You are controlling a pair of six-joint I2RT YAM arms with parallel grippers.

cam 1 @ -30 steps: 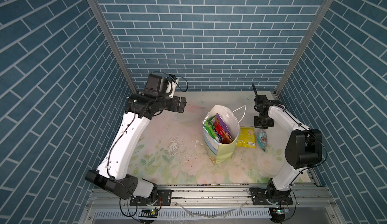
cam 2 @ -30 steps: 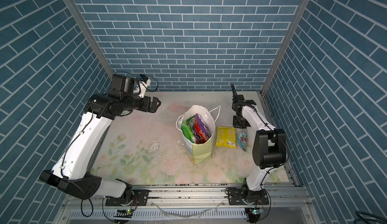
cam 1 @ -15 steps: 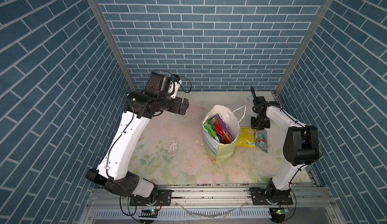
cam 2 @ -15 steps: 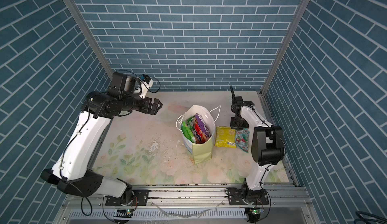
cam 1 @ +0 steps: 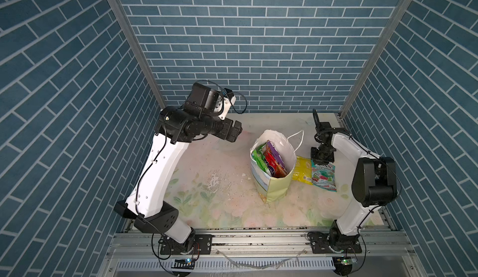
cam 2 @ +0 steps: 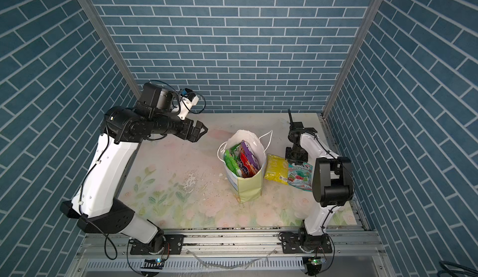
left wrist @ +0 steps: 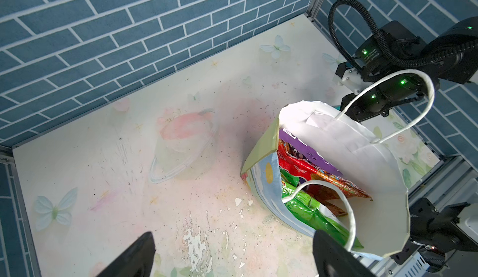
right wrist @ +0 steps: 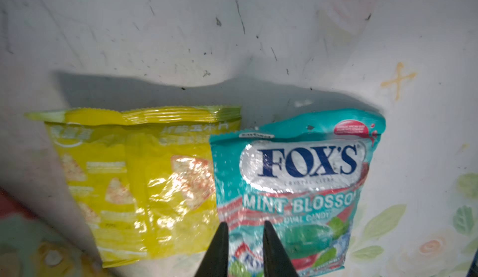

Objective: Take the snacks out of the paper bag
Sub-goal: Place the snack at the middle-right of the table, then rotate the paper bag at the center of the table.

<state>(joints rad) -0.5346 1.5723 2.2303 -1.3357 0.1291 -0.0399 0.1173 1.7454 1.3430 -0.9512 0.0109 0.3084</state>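
1. Standing upright, the paper bag [cam 1: 278, 189] is holding green, red, purple packets [left wrist: 305, 169]; two more are lying beside it.
2. Left gripper [left wrist: 232, 237] is gaping empty; right gripper [right wrist: 243, 226] is hovering, barely parted, over the Fox's packet [right wrist: 297, 172].
3. Light, slippery film is favouring a crimped-seam pinch.

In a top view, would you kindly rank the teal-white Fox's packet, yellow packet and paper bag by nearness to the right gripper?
1. Teal-white glossy Fox's candy packet: directly beneath the right gripper.
2. Yellow glossy plastic packet: beside it, toward the bag.
3. Tall pale green paper bag: farthest, standing mid-table.
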